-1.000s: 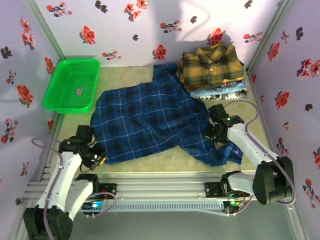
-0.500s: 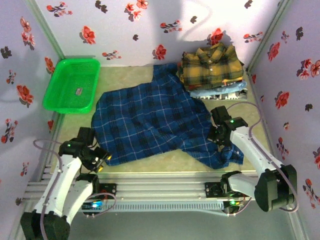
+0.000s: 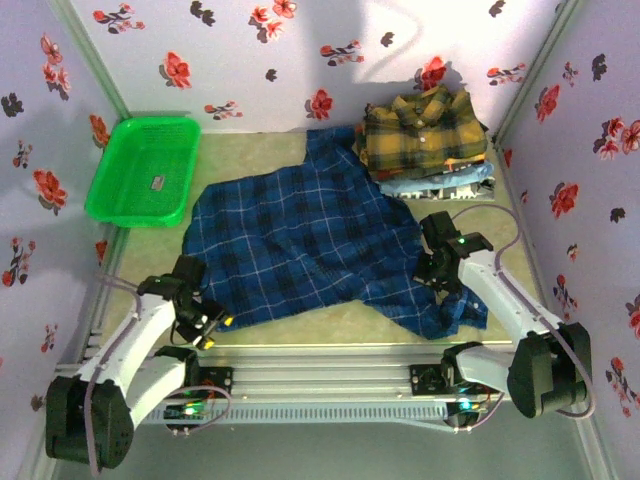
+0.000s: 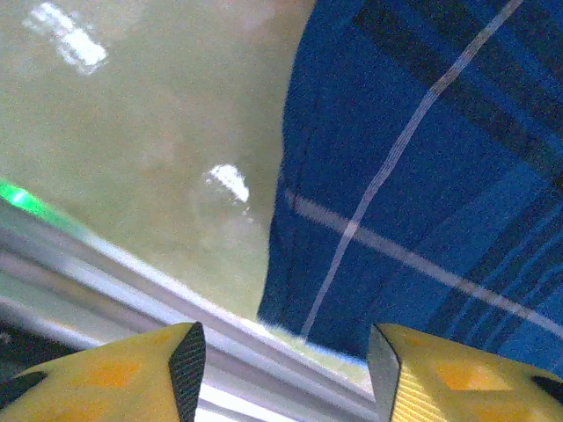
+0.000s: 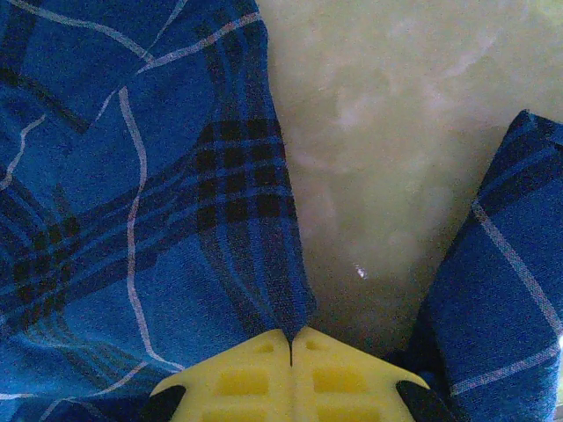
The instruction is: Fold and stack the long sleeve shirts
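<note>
No readable writing shows. The 1 label in sight is a small pale sticker (image 3: pixel 158 183) on the floor of the green basket (image 3: pixel 108 178), too small to read. The basket sits at the upper left of the top view, against the flowered back wall, and holds nothing besides that sticker.

The dark blue plaid shirt (image 3: pixel 300 240) lies spread and rumpled across the middle of the olive table (image 3: pixel 330 322). Its far end reaches up to the pile at the upper right, and 1 part trails to the lower right under the right arm. The pile has the mustard-yellow plaid shirt (image 3: pixel 425 130) folded on top, collar toward the back wall, with light blue shirts (image 3: pixel 445 182) folded beneath it.

The left gripper (image 3: pixel 215 331) is at the lower left, just beside the shirt's near-left corner. In the left wrist view its 2 yellow fingers (image 4: pixel 132 374) stand well apart with nothing between them. The shirt's hem corner (image 4: pixel 422 176) lies on the table just beyond the gap.

The right gripper (image 3: pixel 436 278) is raised a little above the table at the right of the frame. In the right wrist view its 2 yellow fingers (image 5: pixel 242 382) are pressed together at the bottom centre. A ridge of the blue plaid (image 5: pixel 132 220) runs straight into the seam where they meet, so it is pinching the shirt's edge. Bare table shows to the upper right.
</note>
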Available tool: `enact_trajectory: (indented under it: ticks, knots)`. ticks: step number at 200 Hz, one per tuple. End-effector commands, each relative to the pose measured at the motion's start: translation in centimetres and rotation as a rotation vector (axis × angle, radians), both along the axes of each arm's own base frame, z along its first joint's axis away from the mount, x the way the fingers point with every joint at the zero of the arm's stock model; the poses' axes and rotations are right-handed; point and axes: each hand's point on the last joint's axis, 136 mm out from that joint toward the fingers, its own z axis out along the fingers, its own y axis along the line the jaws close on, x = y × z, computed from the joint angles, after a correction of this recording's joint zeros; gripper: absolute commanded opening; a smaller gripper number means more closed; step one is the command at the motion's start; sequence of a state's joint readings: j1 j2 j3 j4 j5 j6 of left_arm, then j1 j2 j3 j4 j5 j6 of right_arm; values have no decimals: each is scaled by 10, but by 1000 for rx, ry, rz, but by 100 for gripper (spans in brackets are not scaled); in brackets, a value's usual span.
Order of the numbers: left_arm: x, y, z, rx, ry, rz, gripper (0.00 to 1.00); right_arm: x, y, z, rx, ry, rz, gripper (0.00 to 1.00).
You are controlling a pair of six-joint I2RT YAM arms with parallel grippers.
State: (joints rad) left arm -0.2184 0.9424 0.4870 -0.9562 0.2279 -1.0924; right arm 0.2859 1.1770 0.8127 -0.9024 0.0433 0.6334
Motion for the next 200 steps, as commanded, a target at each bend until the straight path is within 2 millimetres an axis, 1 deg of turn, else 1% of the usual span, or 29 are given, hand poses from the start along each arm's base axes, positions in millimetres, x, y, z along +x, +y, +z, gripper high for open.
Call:
enact_trajectory:
  ticks: [1, 14, 21, 30, 38, 45, 51, 54, 61, 75, 85, 102, 127, 147, 172, 200]
  knots:
    - [13, -1, -10, 2, -41, 37, 50, 2, 2, 6, 18, -25, 17, 0]
    - [17, -1, -11, 5, -51, 37, 51, 3, 7, 8, 42, -41, 31, 0]
    - [18, 0, -10, 12, -53, 39, 49, 3, 9, 9, 51, -49, 37, 0]
    - [19, 0, -8, 13, -62, 39, 38, 1, 8, 11, 52, -52, 35, 0]
    - [19, 1, -4, 19, -70, 35, 26, -2, 7, 11, 49, -44, 32, 0]
    - [17, 5, 0, 35, -75, 35, 17, -6, 5, 11, 40, -34, 29, 0]
    - [18, 7, 5, 45, -90, 33, 11, -9, 2, 11, 30, -21, 26, 0]
    - [12, 9, 5, 56, -72, 31, 8, -11, 1, 10, 26, -11, 25, 0]
    - [8, 12, 9, 64, -73, 32, 5, -14, -1, 11, 15, -1, 23, 0]
    - [0, 15, 13, 65, -74, 44, 2, -15, -1, 15, 19, -15, 20, 0]
    - [-3, 17, 17, 64, -87, 63, 0, -15, -6, 21, -1, -28, 4, 0]
    - [-6, 22, 26, 79, -111, 91, 0, -15, -12, 31, -29, -36, -10, 0]
    - [-9, 26, 34, 95, -123, 95, 0, -13, -13, 44, -31, -55, -12, 0]
    - [-9, 26, 41, 93, -143, 103, 0, -14, -12, 47, -24, -57, -3, 0]
    - [-4, 28, 60, 91, -195, 116, 0, -16, -11, 54, -21, -63, 8, 0]
    - [2, 25, 73, 72, -234, 122, 0, -7, -7, 71, -10, -113, 53, 0]
